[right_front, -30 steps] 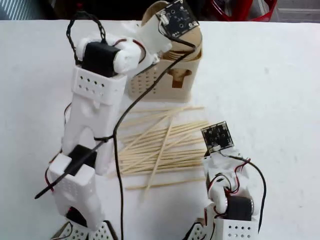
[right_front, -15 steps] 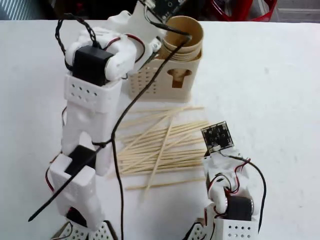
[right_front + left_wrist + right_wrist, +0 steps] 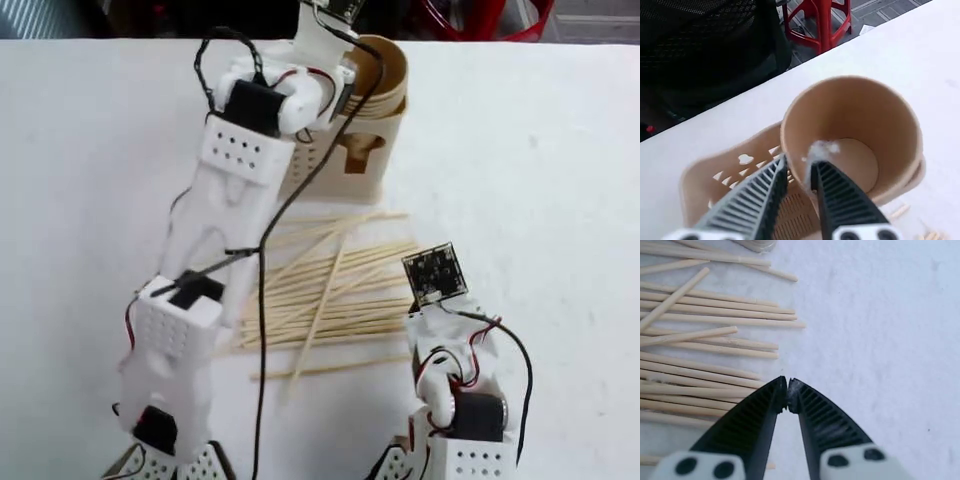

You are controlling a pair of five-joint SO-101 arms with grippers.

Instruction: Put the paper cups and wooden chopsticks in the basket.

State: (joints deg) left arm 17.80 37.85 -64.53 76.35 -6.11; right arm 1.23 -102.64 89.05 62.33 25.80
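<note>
Being thin, light and easily crushed, the paper cups (image 3: 388, 70) are best taken by the rim wall with little force; they are seen stacked in the basket (image 3: 385, 175) at the upper middle of the high view. The left end effector (image 3: 799, 167) is clamped on that wall, one jaw inside, one outside. The wooden chopsticks (image 3: 330, 290), stiff, light and apt to roll, are spread at the centre, just beside the right end effector (image 3: 788, 390), whose jaws are together.
</note>
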